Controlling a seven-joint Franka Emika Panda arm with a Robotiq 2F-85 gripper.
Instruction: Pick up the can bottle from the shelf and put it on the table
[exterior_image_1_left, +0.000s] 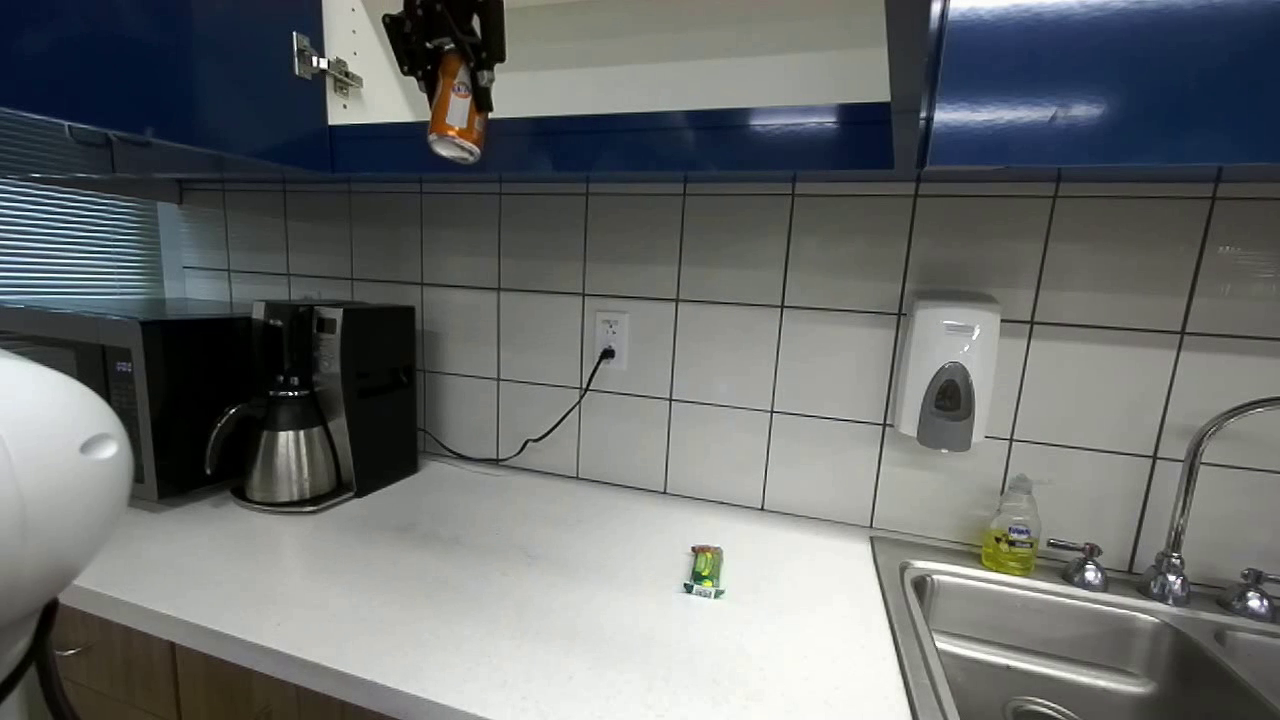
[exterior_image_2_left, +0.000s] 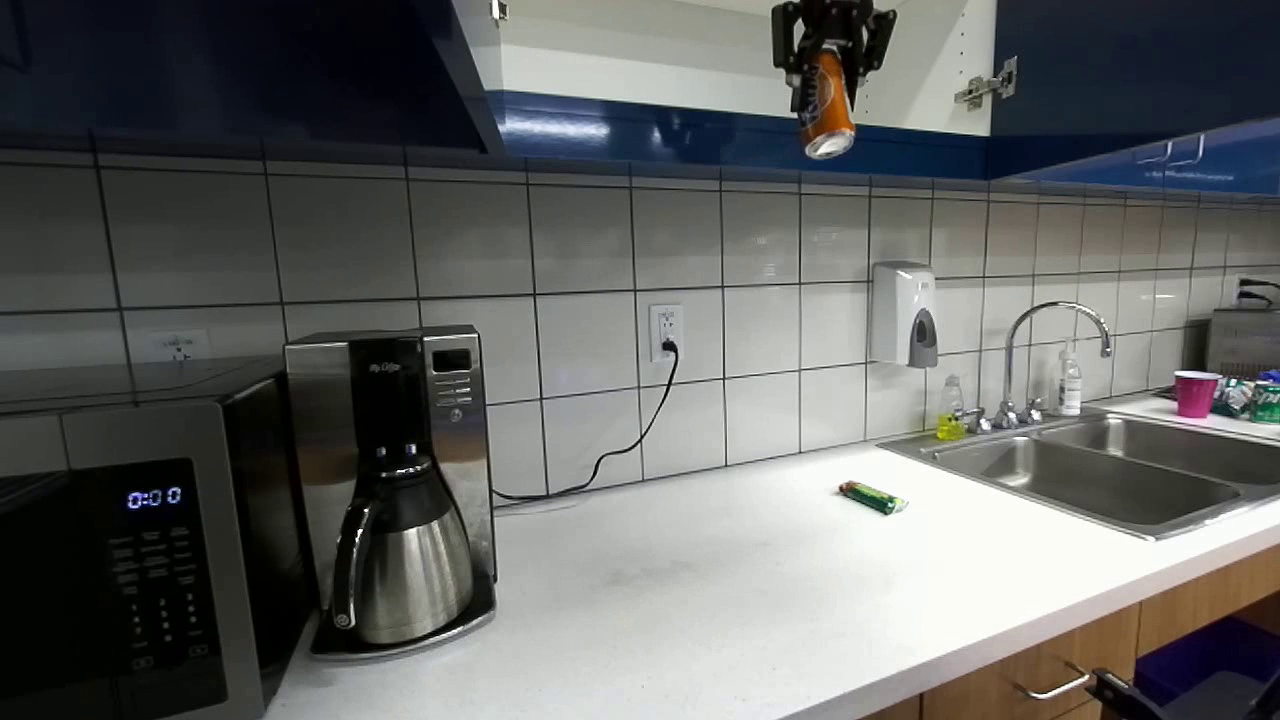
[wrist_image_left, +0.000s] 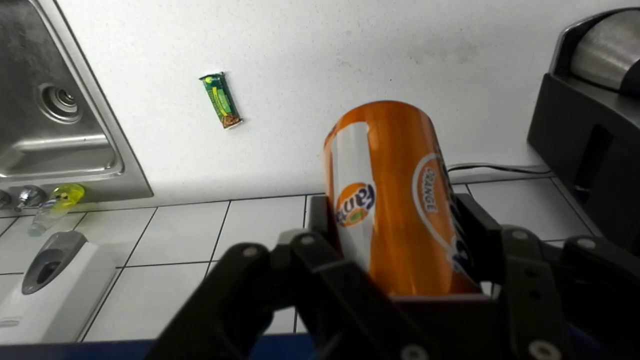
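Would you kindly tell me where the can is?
In an exterior view, the can is in the gripper at upper left, in front of the shelf.

The orange-and-white Fanta can (wrist_image_left: 395, 200) is held in the air, tilted, one silvery end downward; we see it in front of the pale, open shelf (exterior_image_1_left: 690, 75), well above the white desk (exterior_image_1_left: 520, 570).
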